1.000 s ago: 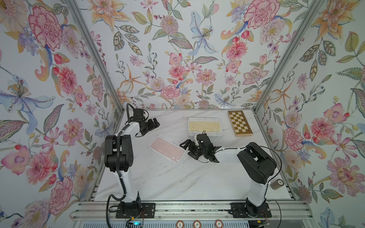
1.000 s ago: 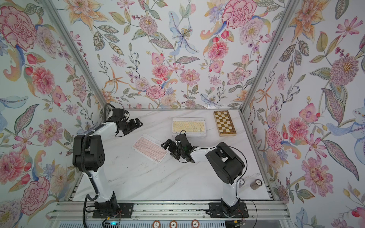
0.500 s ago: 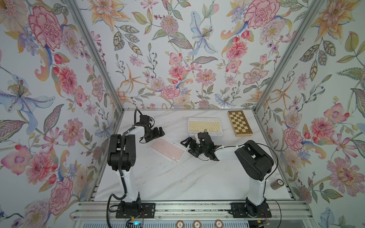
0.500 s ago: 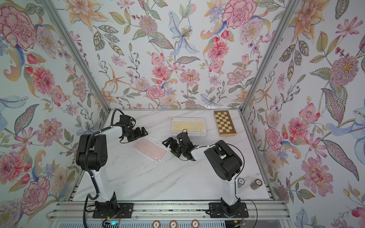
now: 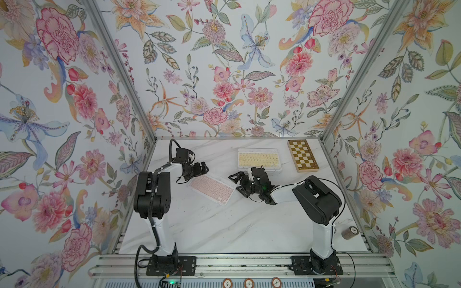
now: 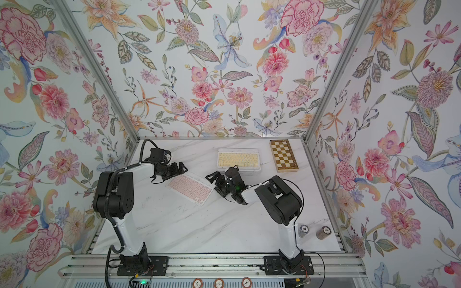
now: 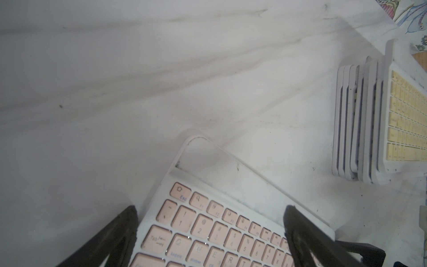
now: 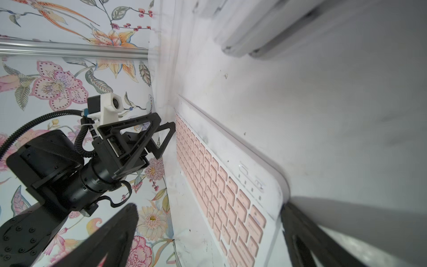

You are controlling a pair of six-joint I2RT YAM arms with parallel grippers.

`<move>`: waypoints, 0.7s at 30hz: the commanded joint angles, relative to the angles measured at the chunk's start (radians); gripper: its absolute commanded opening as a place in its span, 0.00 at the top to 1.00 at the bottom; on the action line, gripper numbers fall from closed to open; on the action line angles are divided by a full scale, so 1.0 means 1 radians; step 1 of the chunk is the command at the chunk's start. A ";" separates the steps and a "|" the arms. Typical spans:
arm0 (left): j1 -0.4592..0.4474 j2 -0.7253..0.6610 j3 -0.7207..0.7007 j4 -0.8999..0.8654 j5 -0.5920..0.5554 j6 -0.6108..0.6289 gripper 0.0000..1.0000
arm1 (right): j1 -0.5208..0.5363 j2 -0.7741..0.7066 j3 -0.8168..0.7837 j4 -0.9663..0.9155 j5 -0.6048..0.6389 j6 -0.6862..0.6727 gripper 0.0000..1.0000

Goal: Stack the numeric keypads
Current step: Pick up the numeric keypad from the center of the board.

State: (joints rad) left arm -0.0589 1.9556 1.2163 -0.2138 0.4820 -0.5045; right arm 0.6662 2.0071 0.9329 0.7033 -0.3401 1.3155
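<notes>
Centrally in both top views, the slim white-framed, pink-keyed keypad (image 5: 212, 189) lies flat on the white marble tabletop (image 5: 224, 229), lower left of the yellow-topped keypad stack (image 5: 259, 159). At its ends, the left claw (image 5: 203, 168) and right claw (image 5: 234, 185) both gape apart, empty.

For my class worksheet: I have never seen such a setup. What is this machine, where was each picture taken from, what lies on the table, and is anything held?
Two robot arms stand at a marble table, each ending in a two-fingered gripper. Two pictures look down from overhead, nearly alike; two come from cameras on the arms' wrists. On the table lie a pink keypad, a stack of keypads with a yellow one on top, and a chessboard. The left gripper and the right gripper are both open, near opposite ends of the pink keypad. Neither holds anything.
</notes>
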 commanded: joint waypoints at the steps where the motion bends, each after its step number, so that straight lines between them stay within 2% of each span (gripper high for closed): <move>1: -0.033 0.065 -0.081 -0.156 0.063 -0.036 0.00 | 0.013 0.059 0.001 0.060 -0.001 0.033 0.01; 21: -0.033 0.069 -0.096 -0.149 0.076 -0.032 0.01 | -0.013 0.081 0.033 -0.008 0.071 -0.016 0.01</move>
State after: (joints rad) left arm -0.0593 1.9480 1.1954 -0.1844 0.4828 -0.5041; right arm 0.6521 2.0418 0.9508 0.7559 -0.2909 1.3159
